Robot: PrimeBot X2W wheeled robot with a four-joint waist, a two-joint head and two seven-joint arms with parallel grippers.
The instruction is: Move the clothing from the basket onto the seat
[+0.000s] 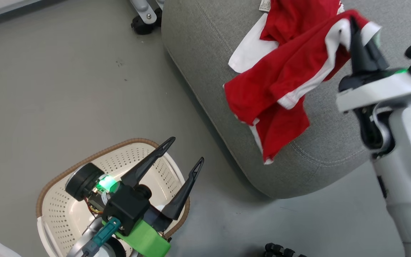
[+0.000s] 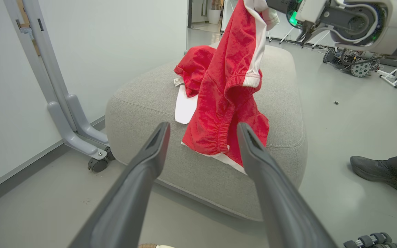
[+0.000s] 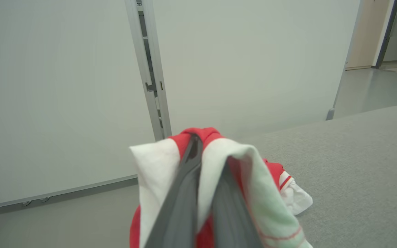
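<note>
Red fabric with white panels, the clothing (image 1: 280, 85), is clamped between the closed fingers of my right gripper (image 1: 356, 34), which pinch a white-trimmed edge. From that grip the garment hangs down and away to the left. Its lower folds lie on the grey seat (image 1: 198, 46) below the jaws. More red and white cloth lies on the seat just beyond. My left gripper (image 1: 186, 150) has its jaws spread wide and holds nothing. The basket (image 1: 84, 157) stands on the floor directly beneath it, apart from the seat.
</note>
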